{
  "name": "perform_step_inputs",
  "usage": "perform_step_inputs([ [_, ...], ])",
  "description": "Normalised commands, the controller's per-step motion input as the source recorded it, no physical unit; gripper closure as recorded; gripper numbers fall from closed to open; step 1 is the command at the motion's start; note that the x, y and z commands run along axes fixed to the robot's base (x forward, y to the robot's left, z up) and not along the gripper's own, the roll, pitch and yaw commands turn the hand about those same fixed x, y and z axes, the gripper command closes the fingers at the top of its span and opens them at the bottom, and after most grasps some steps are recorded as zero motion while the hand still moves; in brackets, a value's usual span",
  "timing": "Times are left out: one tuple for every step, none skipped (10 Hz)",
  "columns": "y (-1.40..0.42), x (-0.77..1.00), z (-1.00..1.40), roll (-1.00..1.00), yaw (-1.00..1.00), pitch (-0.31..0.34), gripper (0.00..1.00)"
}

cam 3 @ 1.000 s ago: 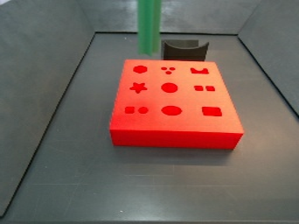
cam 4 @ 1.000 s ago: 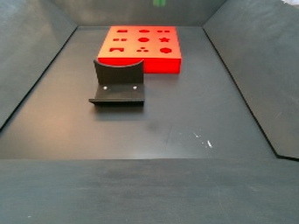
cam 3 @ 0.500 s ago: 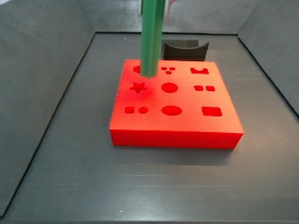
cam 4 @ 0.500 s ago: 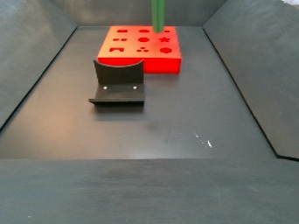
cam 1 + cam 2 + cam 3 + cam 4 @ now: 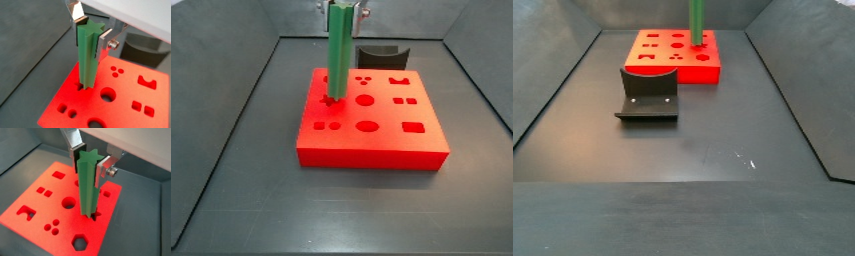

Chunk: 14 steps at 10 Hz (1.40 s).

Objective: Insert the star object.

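Observation:
The star object [image 5: 337, 55] is a long bright green bar held upright, seen in both side views [image 5: 696, 22] and both wrist views [image 5: 87, 55] [image 5: 88, 185]. My gripper [image 5: 91, 32] is shut on its upper end, with the silver fingers [image 5: 103, 165] pressed on two sides. The gripper also shows in a side view [image 5: 345, 8]. The bar's lower end stands partly over the star-shaped hole [image 5: 95, 217] of the red block [image 5: 372, 130]. Dark points of the hole show around the tip.
The red block [image 5: 657, 62] has several other shaped holes, among them a round one [image 5: 68, 203] next to the bar. The dark fixture [image 5: 647, 92] stands right beside the block [image 5: 381, 55]. Sloping grey walls enclose the dark floor [image 5: 687, 150].
The gripper has come down with the green bar. Its lower end went from hanging above the block's far edge to standing at the star-shaped hole.

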Motion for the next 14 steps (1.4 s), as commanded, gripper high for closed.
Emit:
perform_step_inputs([
  [0.0, -0.18, -0.02, -0.02, -0.6, -0.076, 1.0],
  [0.0, -0.32, -0.03, 0.0, -0.61, -0.06, 1.0],
  [-0.03, -0.31, 0.0, -0.01, -0.23, -0.077, 1.0],
  [-0.02, -0.1, 0.0, 0.0, 0.0, -0.043, 1.0],
  [0.0, 0.15, -0.03, 0.0, 0.06, 0.0, 1.0],
  [0.05, 0.37, -0.12, 0.0, 0.23, 0.0, 1.0],
  [0.06, 0.27, -0.15, 0.0, 0.4, 0.0, 1.0],
  [0.07, 0.01, -0.17, 0.0, 0.43, 0.0, 1.0],
  [0.0, -0.08, -0.01, 0.0, 0.21, 0.0, 1.0],
  [-0.06, -0.03, 0.0, 0.0, 0.18, 0.0, 1.0],
  [-0.18, 0.0, 0.0, 0.0, 0.06, -0.013, 1.0],
  [-0.2, 0.0, 0.0, 0.0, 0.0, -0.019, 1.0],
  [-0.16, 0.0, 0.0, 0.02, -0.03, -0.004, 1.0],
  [-0.03, 0.0, -0.07, 0.0, -0.2, 0.0, 1.0],
])
